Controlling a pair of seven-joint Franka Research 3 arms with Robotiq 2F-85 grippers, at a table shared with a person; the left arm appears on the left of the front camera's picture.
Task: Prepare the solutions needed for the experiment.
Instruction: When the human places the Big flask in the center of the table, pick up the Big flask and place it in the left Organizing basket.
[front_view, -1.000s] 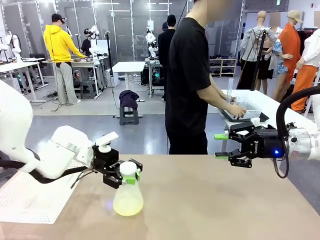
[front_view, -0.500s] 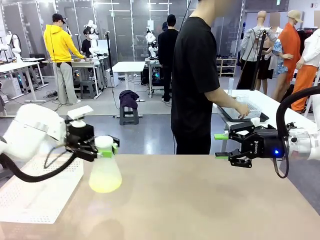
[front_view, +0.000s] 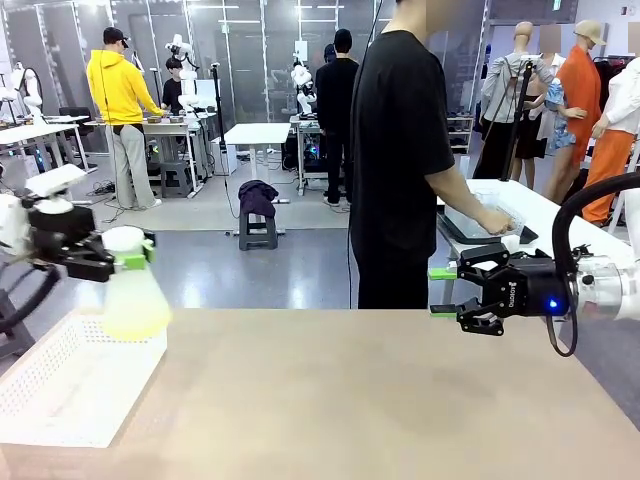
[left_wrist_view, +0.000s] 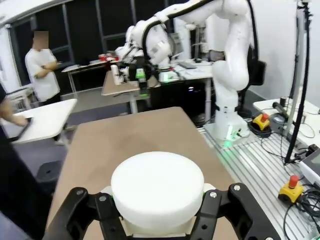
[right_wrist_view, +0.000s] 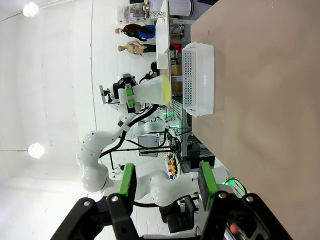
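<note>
A frosted white conical flask (front_view: 135, 290) hangs in the air at the far left, above the white basket (front_view: 60, 390). My left gripper (front_view: 118, 262) is shut on its neck. The pale yellow solution (front_view: 135, 322) forms a shallow layer at the flask's bottom. In the left wrist view the flask's round white top (left_wrist_view: 157, 187) fills the space between the black fingers (left_wrist_view: 82, 210). My right gripper (front_view: 441, 291) hovers open above the table's far right edge, holding nothing. Its wrist view shows the flask (right_wrist_view: 152, 92) far off beyond its green pads (right_wrist_view: 129, 182).
A person in black (front_view: 400, 150) stands at the far side, hands at a tray (front_view: 480, 225) on a side table at the right. The perforated basket (right_wrist_view: 198, 77) sits on the table's left edge. The brown tabletop (front_view: 380, 400) stretches between the arms.
My left arm has lifted the flask off the table and carried it left and up, over the basket. The right arm has stayed still. The person has shifted slightly right.
</note>
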